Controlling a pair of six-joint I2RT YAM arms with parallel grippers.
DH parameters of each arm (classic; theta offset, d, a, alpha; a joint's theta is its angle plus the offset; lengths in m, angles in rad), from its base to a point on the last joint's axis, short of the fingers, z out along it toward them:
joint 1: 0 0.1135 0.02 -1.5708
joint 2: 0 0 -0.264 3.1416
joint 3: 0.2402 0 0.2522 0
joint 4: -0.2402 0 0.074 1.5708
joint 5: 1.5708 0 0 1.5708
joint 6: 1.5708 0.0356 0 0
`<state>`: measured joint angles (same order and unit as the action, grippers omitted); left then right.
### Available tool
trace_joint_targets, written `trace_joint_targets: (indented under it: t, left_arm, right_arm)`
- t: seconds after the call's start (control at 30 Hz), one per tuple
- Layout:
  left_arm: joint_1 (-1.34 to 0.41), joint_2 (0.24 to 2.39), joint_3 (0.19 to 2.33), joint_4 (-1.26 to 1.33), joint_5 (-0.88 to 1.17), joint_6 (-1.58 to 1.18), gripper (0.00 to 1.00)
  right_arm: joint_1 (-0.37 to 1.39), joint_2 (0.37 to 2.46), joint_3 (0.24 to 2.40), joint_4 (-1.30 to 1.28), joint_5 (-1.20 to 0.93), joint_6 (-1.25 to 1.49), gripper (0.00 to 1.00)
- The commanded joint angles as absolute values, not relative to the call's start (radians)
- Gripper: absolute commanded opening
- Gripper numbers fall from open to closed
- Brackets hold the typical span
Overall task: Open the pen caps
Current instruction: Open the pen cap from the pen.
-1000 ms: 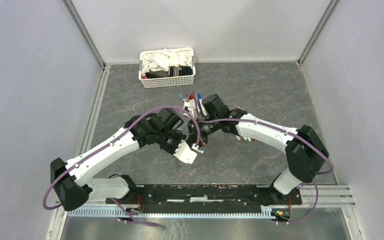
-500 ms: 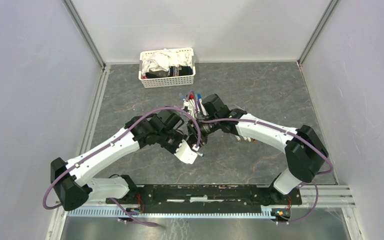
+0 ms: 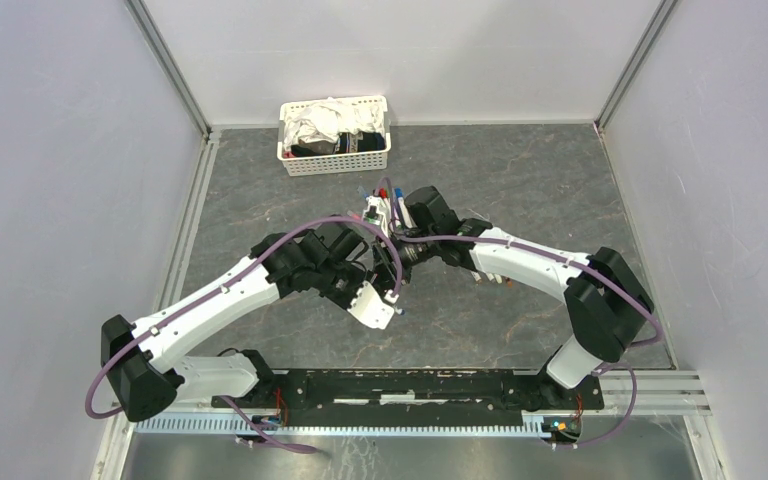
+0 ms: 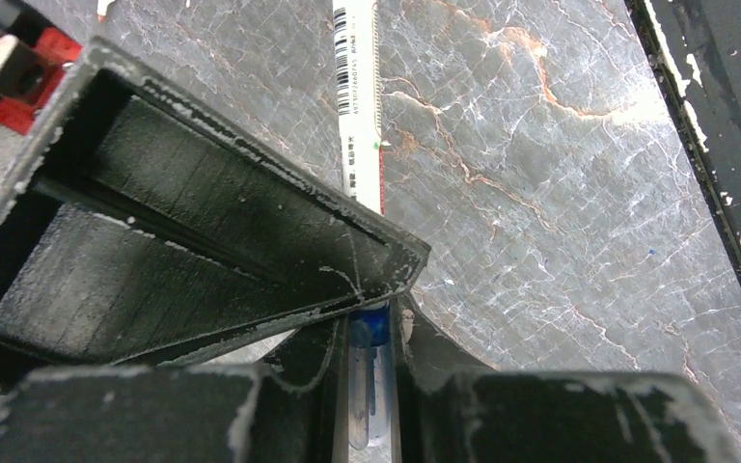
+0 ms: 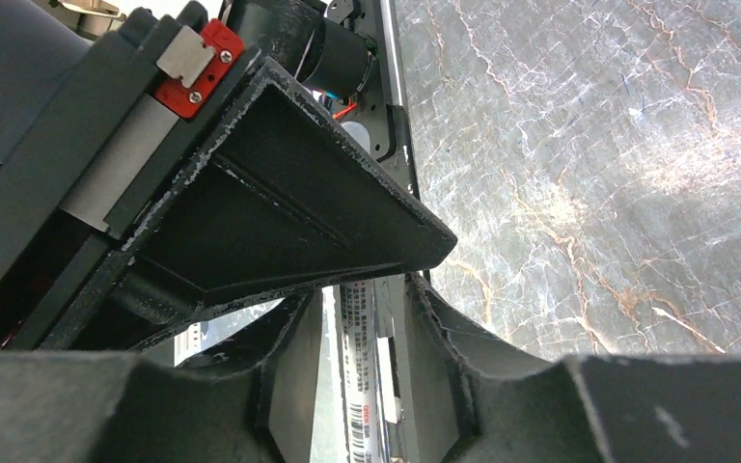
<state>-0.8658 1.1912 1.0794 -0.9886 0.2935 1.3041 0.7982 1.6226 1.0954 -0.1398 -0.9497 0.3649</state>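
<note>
My left gripper [image 4: 370, 336] is squeezing the blue pen cap [image 4: 373, 320], and my right gripper [image 5: 365, 309] is partly open around the white pen [image 4: 359, 106] just past it, near the middle of the table [image 3: 520, 180]. The pen is pointing from 1 gripper to the other, so pulling apart should work. Since 1 second ago, my arms are barely shifting.

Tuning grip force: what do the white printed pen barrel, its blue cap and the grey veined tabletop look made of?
White printed pen barrel: smooth plastic by the look, with a slight sheen and a barcode printed on it. Blue cap: likely plastic, seemingly part translucent; mostly hidden, so unsure. Grey veined tabletop: marble pattern, semi-matte; stone or printed laminate, can't tell.
</note>
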Motion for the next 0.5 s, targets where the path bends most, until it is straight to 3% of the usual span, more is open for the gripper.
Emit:
trace_joint_targets:
  t: [0.0,0.23,0.4,0.47]
  left_arm:
    - [-0.873,1.173,1.099,-0.92,0.302,1.221,0.02]
    - [-0.873,1.181,1.111,-0.89,0.288,1.145,0.02]
    - [-0.873,1.165,1.099,-0.882,0.281,1.114,0.02]
    - [-0.873,1.163,1.097,-0.87,0.263,1.085,0.02]
  right_arm:
    - [0.803,1.627,1.087,-0.063,-0.958,0.381,0.45]
    - [0.806,1.646,1.103,-0.033,-0.95,0.408,0.39]
    - [0.806,1.663,1.126,-0.031,-0.937,0.418,0.15]
    - [0.806,1.67,1.124,-0.019,-0.936,0.427,0.11]
